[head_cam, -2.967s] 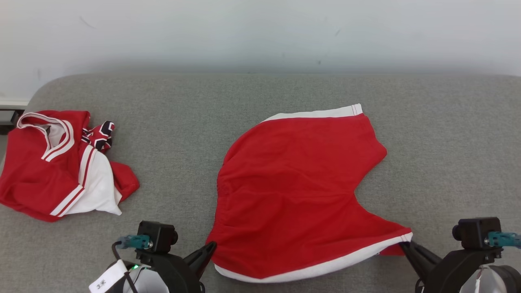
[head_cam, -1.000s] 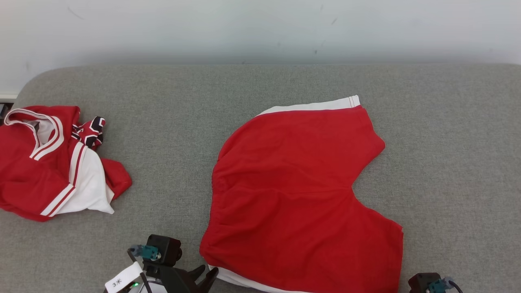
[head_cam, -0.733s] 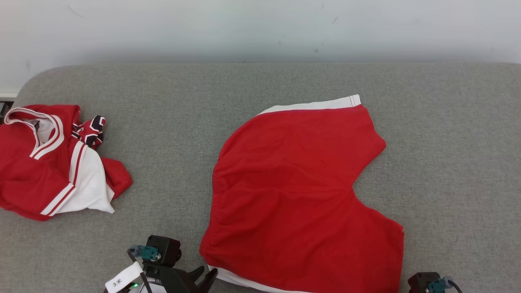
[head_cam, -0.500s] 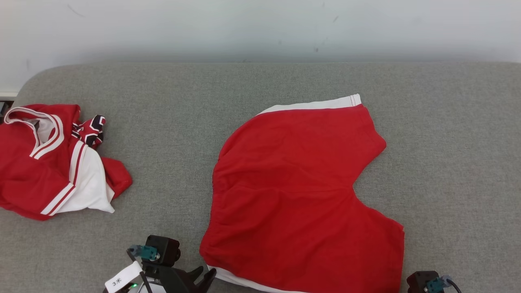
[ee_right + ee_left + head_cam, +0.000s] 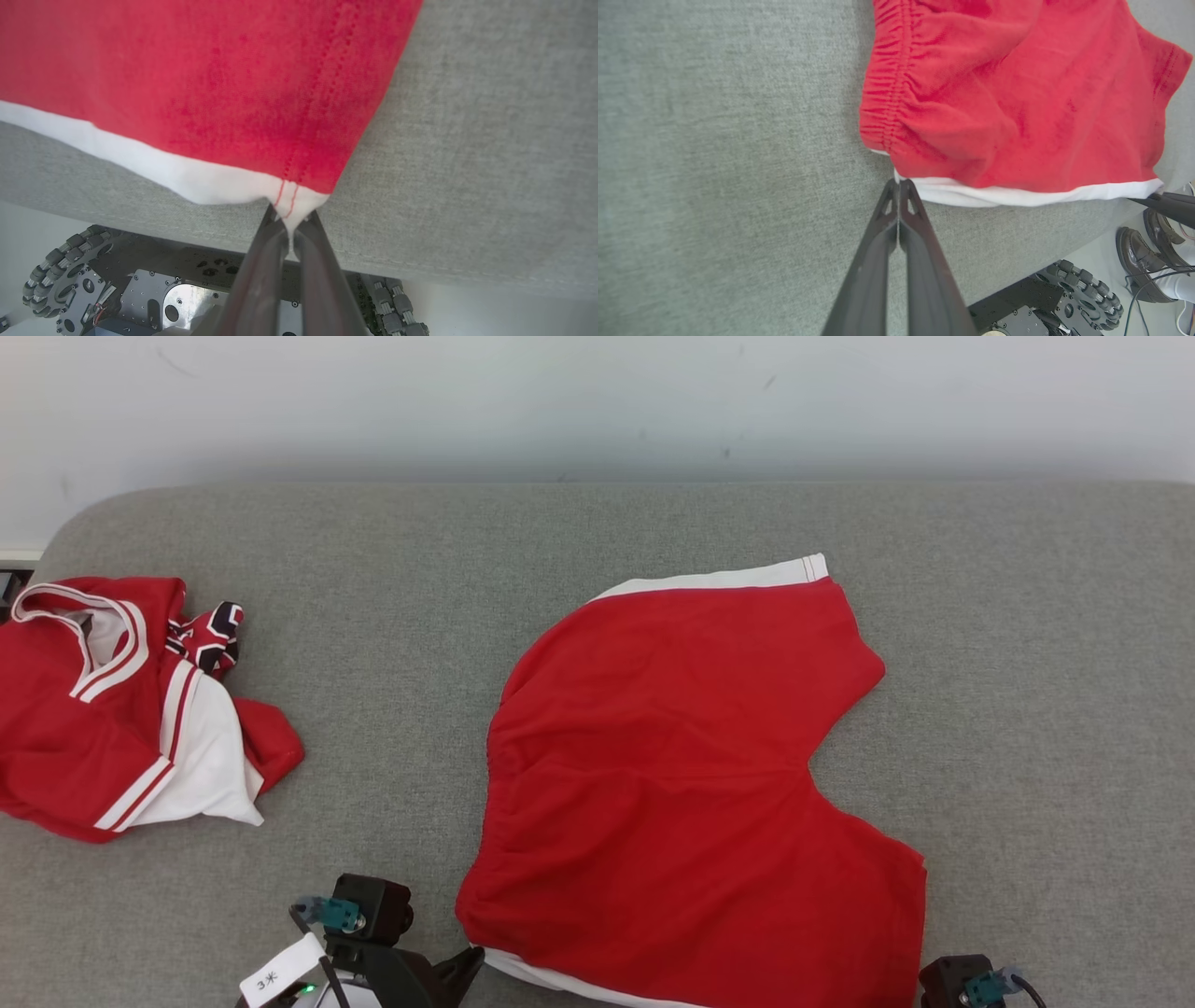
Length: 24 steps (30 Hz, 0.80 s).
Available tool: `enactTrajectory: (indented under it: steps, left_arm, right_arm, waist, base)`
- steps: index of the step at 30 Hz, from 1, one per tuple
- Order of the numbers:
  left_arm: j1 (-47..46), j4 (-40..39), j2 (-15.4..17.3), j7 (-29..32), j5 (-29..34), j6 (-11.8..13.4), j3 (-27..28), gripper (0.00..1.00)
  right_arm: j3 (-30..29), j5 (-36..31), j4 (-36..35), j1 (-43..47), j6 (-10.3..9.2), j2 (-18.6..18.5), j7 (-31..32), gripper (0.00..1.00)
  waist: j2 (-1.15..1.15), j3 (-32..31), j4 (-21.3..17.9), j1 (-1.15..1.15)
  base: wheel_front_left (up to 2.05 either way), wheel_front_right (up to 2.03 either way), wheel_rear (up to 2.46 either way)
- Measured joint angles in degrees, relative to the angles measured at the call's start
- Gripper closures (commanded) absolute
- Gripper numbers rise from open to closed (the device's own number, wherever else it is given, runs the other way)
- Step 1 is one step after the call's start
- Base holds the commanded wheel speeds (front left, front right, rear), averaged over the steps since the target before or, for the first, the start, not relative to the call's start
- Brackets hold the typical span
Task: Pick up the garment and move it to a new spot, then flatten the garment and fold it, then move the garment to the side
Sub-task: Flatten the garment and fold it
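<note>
Shorts (image 5: pixel 691 784), red with a white band along one edge, lie spread on the grey cushion (image 5: pixel 373 579). They reach away ahead of both grippers, with the banded edge strung between the two. The shorts look light, thin and limp, so they will probably sag and crease wherever they hang free. The stitched corners and the gathered waistband seem the firmest places to hold, and lifting from two corners at once should keep the cloth taut. The right gripper (image 5: pixel 289 224) is closed with a white corner pinched between its fingertips. The left gripper (image 5: pixel 899 184) is closed tight with its tips against the other end of the band, though I cannot tell whether any cloth is caught. The wrist views show these contacts, and the cushion's front edge with the robot's wheels (image 5: pixel 60 261) below. The head view instead shows the shorts' whole outline and a crumpled jersey (image 5: pixel 121 719) well off to the left gripper's outer side.
</note>
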Motion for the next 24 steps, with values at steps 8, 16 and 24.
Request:
enactTrajectory:
  steps: [8, 16, 24]
  left_arm:
    - [-0.03, 0.24, -0.1, -0.32, -0.27, -0.53, -0.01, 1.0]
    - [0.0, -0.37, -0.19, -1.29, -1.54, -1.02, 0.01, 1.0]
    - [0.12, -3.87, -0.16, -3.28, -2.42, -1.57, 1.35, 1.0]
  right_arm:
    - [-0.18, 0.05, 0.73, -0.05, 0.16, 0.03, -0.96, 1.0]
    - [-1.41, 1.63, -1.01, -0.01, 0.4, 0.1, -2.68, 1.0]
    - [-2.96, 4.27, -6.24, 0.23, 1.19, 0.24, -3.96, 1.0]
  waist:
    - [0.0, -0.55, -0.24, 0.0]
    - [0.0, -1.16, -0.54, 0.0]
    - [0.0, -1.72, -0.58, 0.01]
  base:
    - [0.0, 0.0, 0.0]
    - [0.0, 0.0, 0.0]
    - [0.0, 0.0, 0.0]
